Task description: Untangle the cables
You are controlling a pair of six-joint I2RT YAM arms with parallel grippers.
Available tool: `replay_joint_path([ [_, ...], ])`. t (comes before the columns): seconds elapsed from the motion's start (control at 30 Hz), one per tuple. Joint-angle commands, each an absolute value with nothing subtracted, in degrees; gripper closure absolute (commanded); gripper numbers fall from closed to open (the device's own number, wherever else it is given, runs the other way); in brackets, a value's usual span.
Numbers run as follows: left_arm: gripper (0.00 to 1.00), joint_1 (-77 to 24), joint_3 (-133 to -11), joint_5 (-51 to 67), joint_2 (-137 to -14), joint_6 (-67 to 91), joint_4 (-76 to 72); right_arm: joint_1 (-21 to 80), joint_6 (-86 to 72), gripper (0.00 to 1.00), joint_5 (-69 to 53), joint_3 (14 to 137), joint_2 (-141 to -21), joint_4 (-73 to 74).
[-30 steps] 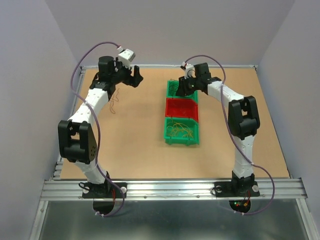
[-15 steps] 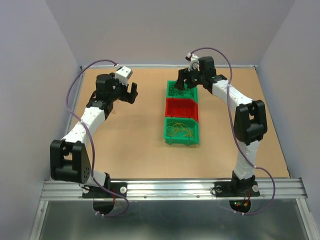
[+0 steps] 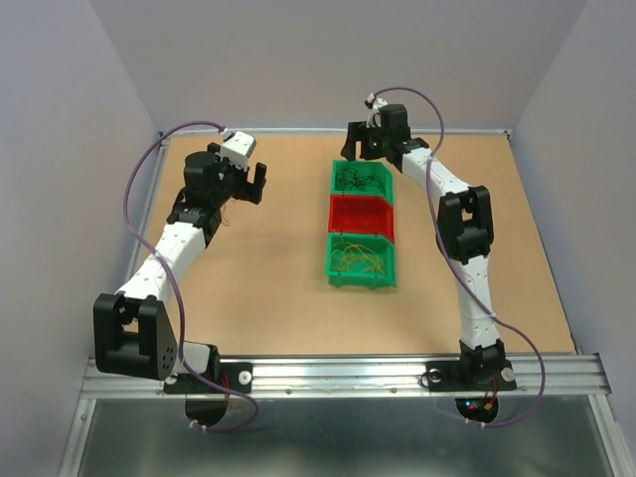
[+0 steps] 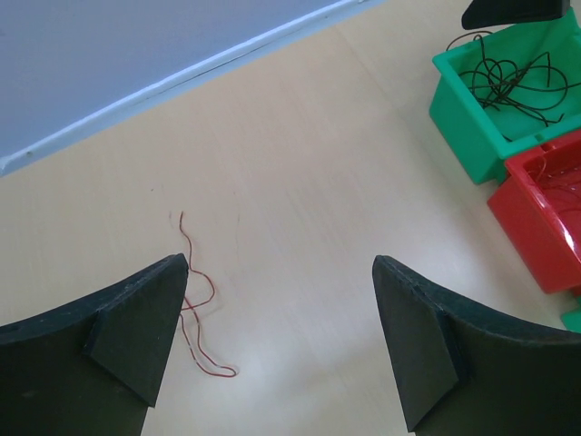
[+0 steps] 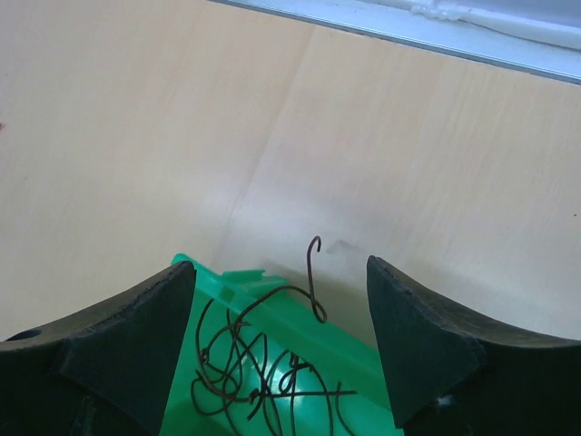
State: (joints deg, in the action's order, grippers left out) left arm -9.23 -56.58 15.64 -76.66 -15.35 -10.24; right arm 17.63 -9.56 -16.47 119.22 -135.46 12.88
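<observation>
L gripper (image 4: 280, 263), jaws wide & empty, hangs above lone red wire (image 4: 195, 300), which lies partly under one finger, long axis fore-aft; R gripper (image 5: 281, 263), also wide, well apart.

A robotics lab is indicated: a brown worktop (image 3: 278, 298) is enclosed by plain walls (image 3: 60, 149), and two arms (image 3: 177, 243) are bolted to an aluminium rail (image 3: 338, 376) at its edge.

Right gripper (image 5: 277, 265): black fingers (image 5: 118, 345) set wide apart. Green bin (image 5: 227, 277), one corner showing, holds black cables (image 5: 245, 368) in a loose tangle (one hooked end rises past the rim, apparently untouched). Tabletop (image 5: 136, 136): pale wood.
</observation>
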Motion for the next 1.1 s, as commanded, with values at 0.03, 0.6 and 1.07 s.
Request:
replay_joint_path([
  [0.03,0.05,-8.88,-56.16,14.94,-76.73,-16.35,-13.27,18.37,-9.67,0.23,-16.51,128.65,-139.12,17.82],
  [0.6,0.05,-8.61,-56.16,14.77,-77.08,-16.43,-13.54,20.92,-6.77,0.99,-19.86,132.27,-139.83,22.94],
  [1.07,0.05,-8.44,-55.55,14.50,-76.99,-16.79,-14.06,20.92,-7.74,0.67,-21.99,114.53,-127.10,9.93],
])
